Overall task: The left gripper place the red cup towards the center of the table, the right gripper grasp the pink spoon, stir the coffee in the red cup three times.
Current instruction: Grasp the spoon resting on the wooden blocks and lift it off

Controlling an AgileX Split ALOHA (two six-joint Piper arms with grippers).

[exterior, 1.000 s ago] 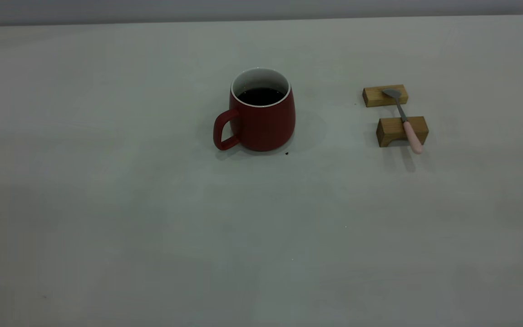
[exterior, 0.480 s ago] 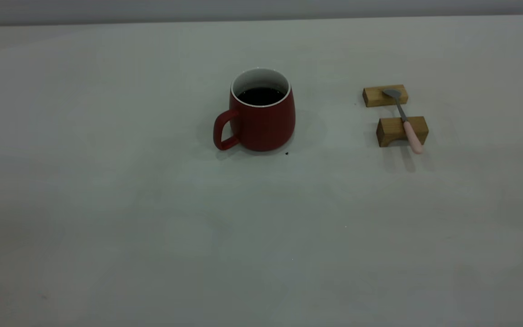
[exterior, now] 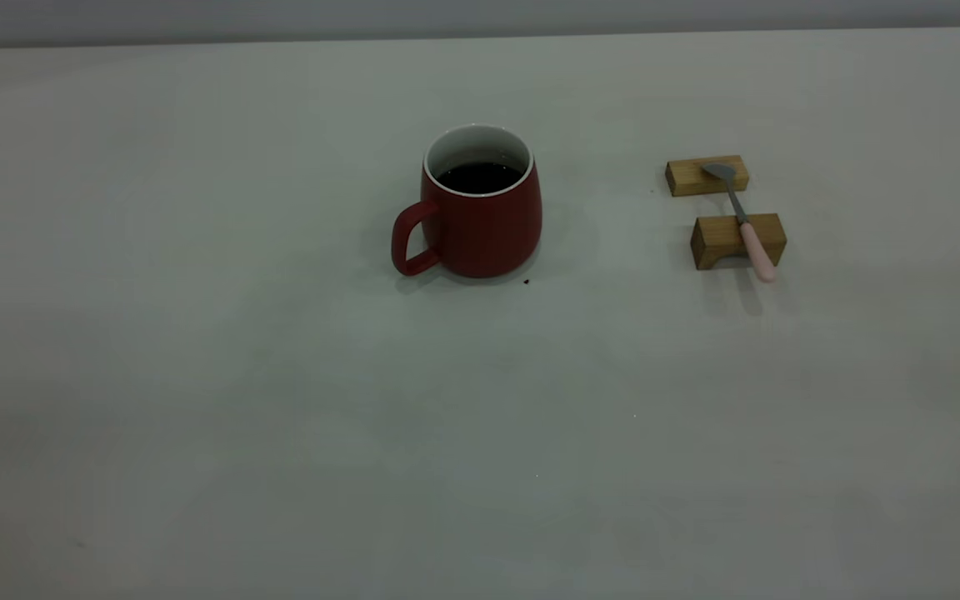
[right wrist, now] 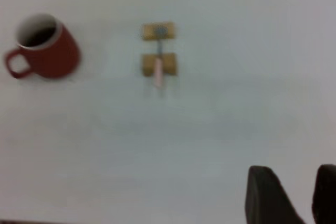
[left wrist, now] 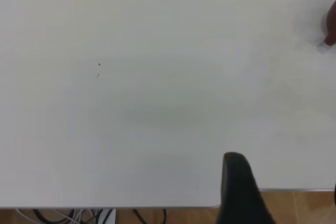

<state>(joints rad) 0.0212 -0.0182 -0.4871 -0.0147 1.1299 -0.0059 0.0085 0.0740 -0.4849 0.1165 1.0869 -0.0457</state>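
Observation:
The red cup [exterior: 480, 218] stands upright near the middle of the table [exterior: 280, 417], its loop handle to the left and dark coffee [exterior: 479, 176] inside. The pink spoon [exterior: 745, 225] lies across two wooden blocks to the cup's right, grey bowl on the far block, pink handle overhanging the near one. Neither gripper shows in the exterior view. The left wrist view shows my left gripper [left wrist: 286, 187] open over the table's edge, a sliver of the cup [left wrist: 331, 24] far off. My right gripper [right wrist: 304, 198] is open and empty, well away from the cup [right wrist: 44, 48] and spoon [right wrist: 157, 69].
The far wooden block [exterior: 707, 175] and the near wooden block [exterior: 737, 240] hold the spoon off the table. A tiny dark speck [exterior: 526, 282] lies by the cup's base. Wooden floor [left wrist: 299, 208] and cables [left wrist: 68, 216] show beyond the table edge.

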